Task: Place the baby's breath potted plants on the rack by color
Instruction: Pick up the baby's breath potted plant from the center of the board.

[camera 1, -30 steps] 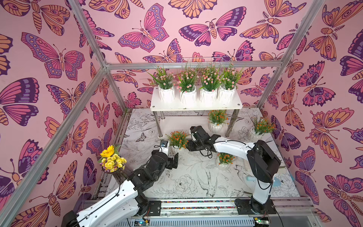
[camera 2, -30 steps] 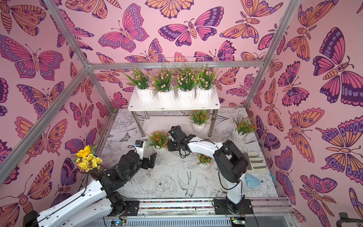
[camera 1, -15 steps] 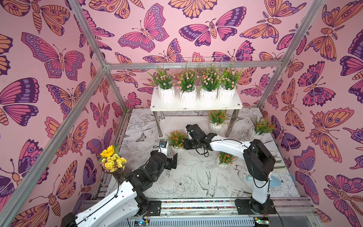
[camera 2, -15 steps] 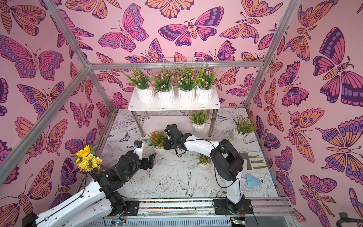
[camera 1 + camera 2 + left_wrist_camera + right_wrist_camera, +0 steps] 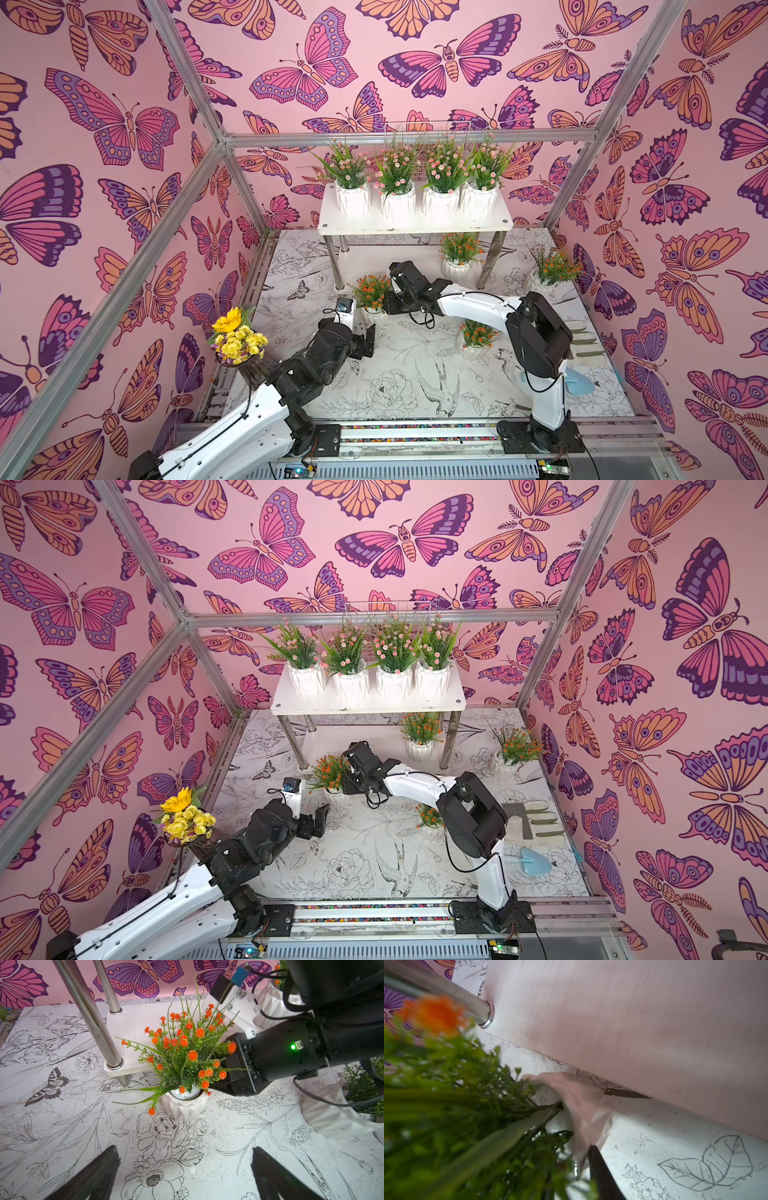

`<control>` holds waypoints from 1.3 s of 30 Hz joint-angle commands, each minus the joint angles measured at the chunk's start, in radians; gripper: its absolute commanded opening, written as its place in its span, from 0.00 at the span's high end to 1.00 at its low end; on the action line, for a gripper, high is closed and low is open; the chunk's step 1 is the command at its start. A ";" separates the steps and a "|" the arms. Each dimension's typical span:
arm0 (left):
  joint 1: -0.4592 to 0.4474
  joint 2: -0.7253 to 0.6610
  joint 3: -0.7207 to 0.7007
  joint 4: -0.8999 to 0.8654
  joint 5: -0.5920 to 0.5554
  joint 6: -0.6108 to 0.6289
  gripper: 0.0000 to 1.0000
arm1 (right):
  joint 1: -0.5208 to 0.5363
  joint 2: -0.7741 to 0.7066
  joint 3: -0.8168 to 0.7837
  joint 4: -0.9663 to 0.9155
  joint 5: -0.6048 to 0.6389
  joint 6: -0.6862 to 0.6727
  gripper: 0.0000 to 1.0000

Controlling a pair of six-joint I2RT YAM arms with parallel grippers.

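Left wrist view: left pincer (image 5: 185,1154) wide, empty, over counter (image 5: 62,1126). Right pincer (image 5: 220,1076) sunk in foliage of orange potted plant (image 5: 184,1106), which stands on counter just beside rack (image 5: 133,1022) front leg. One finger (image 5: 600,1174) against pot wall; cannot tell grip.

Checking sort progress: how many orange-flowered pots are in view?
4 orange pots: lower-tier pot on the rack; wall-side pot on the table; front pot at the right gripper; middle pot beside the right arm. The top board hides part of the lower tier.
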State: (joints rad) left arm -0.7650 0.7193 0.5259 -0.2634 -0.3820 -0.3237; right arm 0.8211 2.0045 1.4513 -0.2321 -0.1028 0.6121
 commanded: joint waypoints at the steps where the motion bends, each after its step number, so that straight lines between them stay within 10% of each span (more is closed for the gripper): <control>1: 0.007 -0.006 -0.018 -0.017 -0.003 -0.009 0.00 | 0.010 0.042 0.038 -0.042 0.025 0.024 0.72; 14: 0.007 -0.018 -0.026 -0.017 -0.007 -0.017 0.00 | -0.006 0.011 0.042 -0.140 0.064 -0.038 0.95; 39: 0.007 0.046 -0.144 0.236 0.080 -0.002 0.00 | -0.139 -0.364 -0.140 -0.266 -0.083 -0.140 0.98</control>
State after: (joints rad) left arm -0.7643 0.7597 0.4126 -0.1028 -0.3298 -0.3267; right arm 0.7033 1.7035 1.3022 -0.4961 -0.1249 0.4927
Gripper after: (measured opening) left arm 0.998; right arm 0.120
